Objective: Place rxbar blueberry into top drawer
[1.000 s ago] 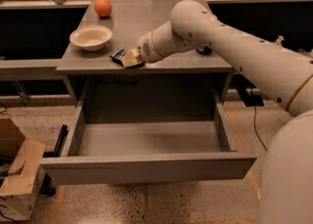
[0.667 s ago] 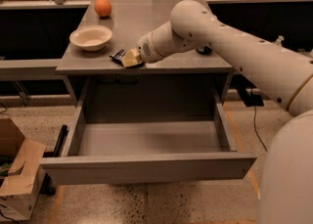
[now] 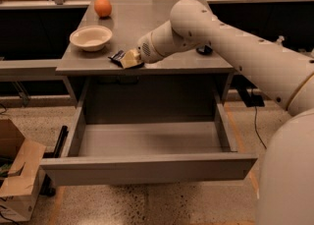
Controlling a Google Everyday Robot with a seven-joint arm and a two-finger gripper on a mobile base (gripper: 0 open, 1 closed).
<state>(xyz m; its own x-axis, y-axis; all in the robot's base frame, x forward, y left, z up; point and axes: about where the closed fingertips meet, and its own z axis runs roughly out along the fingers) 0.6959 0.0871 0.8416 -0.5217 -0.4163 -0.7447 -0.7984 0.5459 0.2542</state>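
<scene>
The rxbar blueberry [image 3: 117, 57] is a small dark wrapper near the front edge of the grey table [image 3: 162, 22], left of centre. My gripper [image 3: 127, 59] reaches in from the right and is opening at the bar, whose dark end sticks out to the left of the pale fingers [image 3: 131, 58]. The bar is at table height, just above the front edge. The top drawer [image 3: 147, 168] is pulled wide open below the table, and its grey inside shows nothing in it.
A white bowl [image 3: 91, 37] stands on the table left of the gripper, and an orange [image 3: 102, 7] lies behind it. A small black object [image 3: 204, 50] shows behind my arm. A cardboard box [image 3: 17, 180] stands on the floor at the lower left.
</scene>
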